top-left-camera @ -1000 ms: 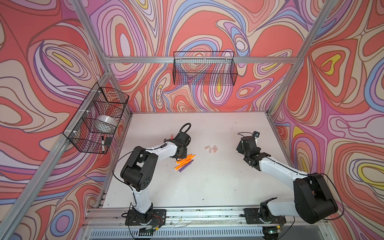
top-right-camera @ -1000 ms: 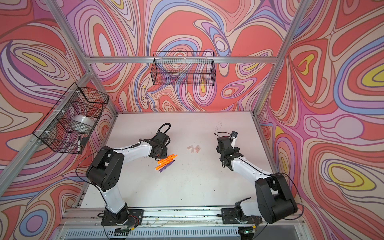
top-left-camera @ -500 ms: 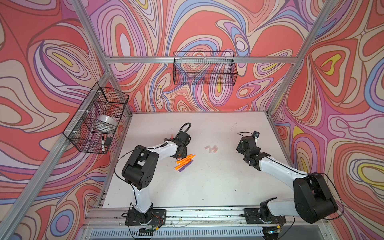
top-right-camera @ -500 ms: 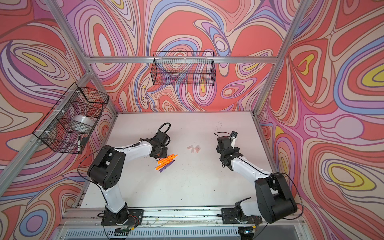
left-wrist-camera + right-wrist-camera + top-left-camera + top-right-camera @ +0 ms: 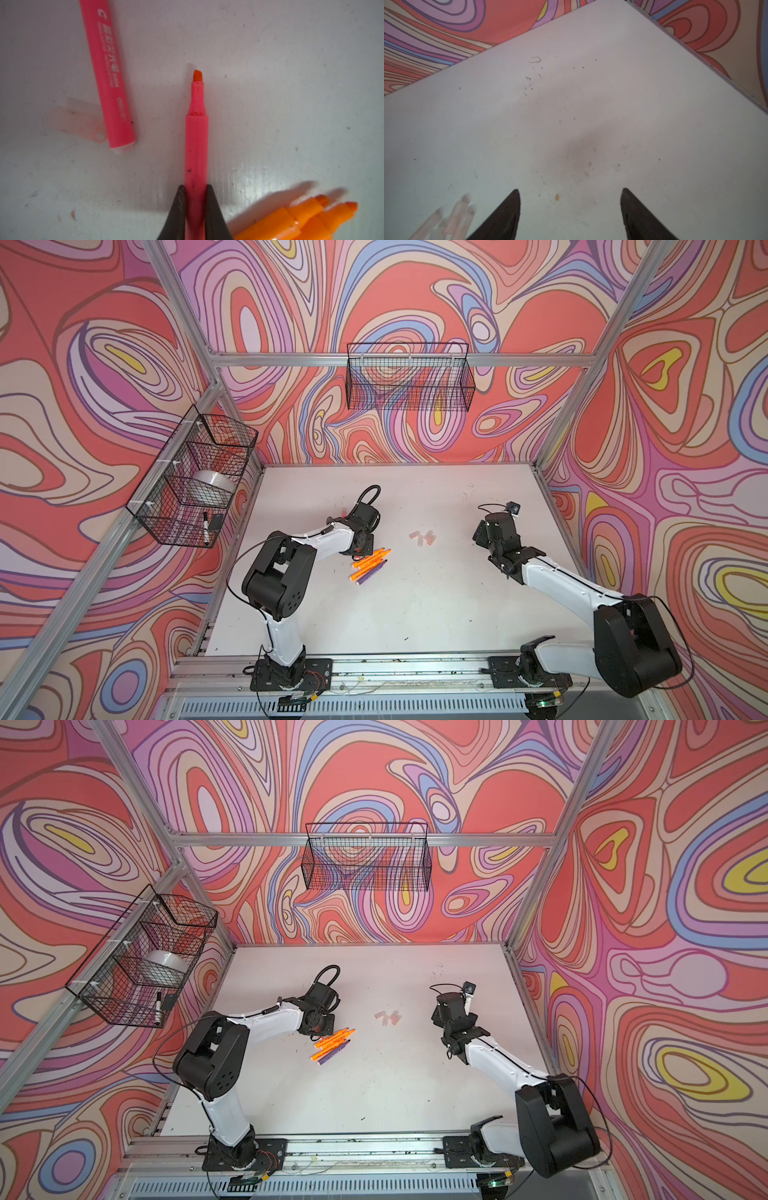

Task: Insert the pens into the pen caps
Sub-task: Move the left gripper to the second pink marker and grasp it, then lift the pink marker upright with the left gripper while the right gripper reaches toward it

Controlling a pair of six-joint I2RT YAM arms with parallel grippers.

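Note:
In the left wrist view my left gripper (image 5: 195,188) is shut on a pink-red pen (image 5: 196,135) lying on the white table, tip pointing away from the jaws. A second pink-red pen (image 5: 108,72) lies nearby with a clear pen cap (image 5: 74,120) against it. Orange pens (image 5: 301,220) lie beside the jaws. In both top views the orange pens (image 5: 370,562) (image 5: 332,1042) and a purple pen (image 5: 372,572) sit by the left gripper (image 5: 360,545). A cluster of pen caps (image 5: 423,537) (image 5: 388,1017) lies mid-table. My right gripper (image 5: 570,190) is open and empty, with the pen caps (image 5: 452,220) off to its side.
A wire basket (image 5: 191,485) on the left wall holds a tape roll and a black-and-white marker (image 5: 205,526). Another wire basket (image 5: 409,377) hangs on the back wall. Patterned walls and metal frame posts enclose the table (image 5: 415,614).
The left gripper has closed onto the pink-red pen. Both arms have stayed almost in place.

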